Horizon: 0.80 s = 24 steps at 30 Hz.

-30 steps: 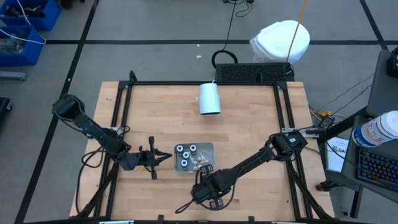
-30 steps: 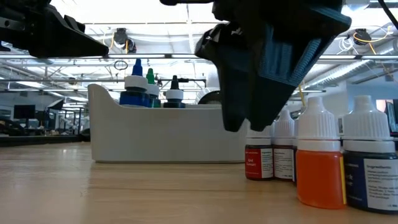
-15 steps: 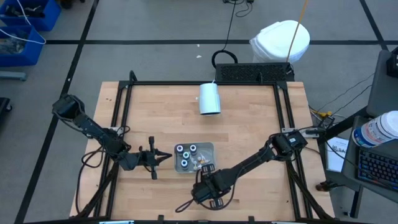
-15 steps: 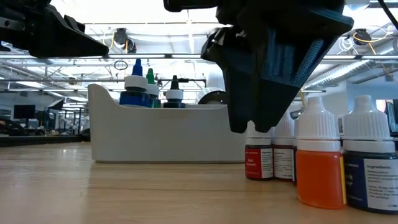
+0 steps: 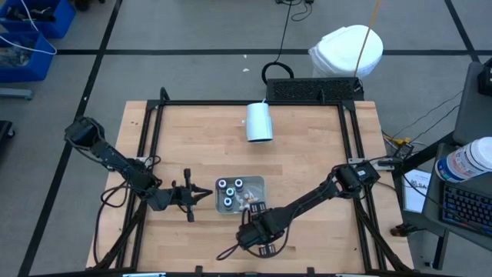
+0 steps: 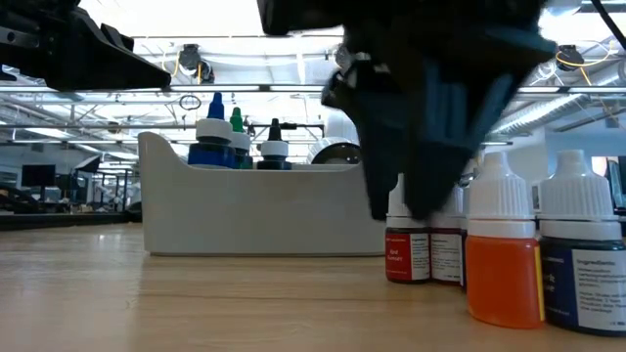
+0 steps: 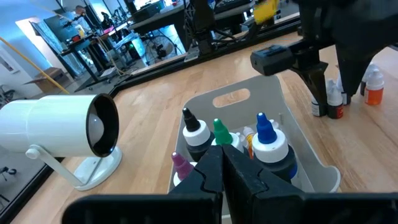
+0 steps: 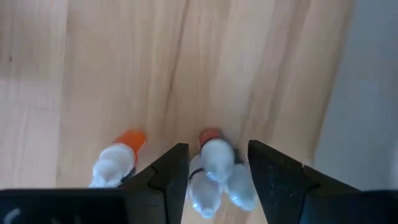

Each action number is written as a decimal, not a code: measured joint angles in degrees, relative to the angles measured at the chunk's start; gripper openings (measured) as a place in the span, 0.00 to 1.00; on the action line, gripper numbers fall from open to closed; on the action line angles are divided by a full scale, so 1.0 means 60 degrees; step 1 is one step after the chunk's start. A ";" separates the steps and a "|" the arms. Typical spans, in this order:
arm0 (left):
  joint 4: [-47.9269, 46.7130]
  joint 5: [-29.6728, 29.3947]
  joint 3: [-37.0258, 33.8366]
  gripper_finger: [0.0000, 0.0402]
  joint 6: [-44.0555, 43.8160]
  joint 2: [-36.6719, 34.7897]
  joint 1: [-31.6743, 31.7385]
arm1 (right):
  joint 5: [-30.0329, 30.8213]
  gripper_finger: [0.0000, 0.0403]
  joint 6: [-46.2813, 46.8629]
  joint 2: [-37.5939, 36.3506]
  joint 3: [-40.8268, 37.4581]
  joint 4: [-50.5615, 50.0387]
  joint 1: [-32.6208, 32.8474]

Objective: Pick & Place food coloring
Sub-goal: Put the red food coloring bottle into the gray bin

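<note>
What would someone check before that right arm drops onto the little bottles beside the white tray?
1. Right pincer open over the bottles: ok.
2. Red-labelled bottle lined up between its fingers: ok.
3. Neighbouring white-capped bottles clear of the fingers: not ok, they crowd against it.
4. Orange bottle outside the grip: ok, it stands apart.
5. Left pincer out of the way: ok, shut, waiting at the white tray on its far side.
6. Tray space for another bottle: cannot tell.
</note>
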 joint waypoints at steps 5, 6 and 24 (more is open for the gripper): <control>0.0000 -0.0001 0.0001 0.02 0.0000 0.0000 0.0000 | -0.0248 0.35 0.0138 0.0000 -0.0370 0.0091 -0.0073; 0.0000 0.0000 0.0001 0.02 0.0000 0.0003 0.0000 | -0.0250 0.34 0.0139 0.0000 -0.0406 0.0105 -0.0109; 0.0000 0.0000 0.0000 0.02 0.0000 0.0003 0.0000 | -0.0493 0.22 0.0048 0.0000 -0.0418 0.0630 -0.0144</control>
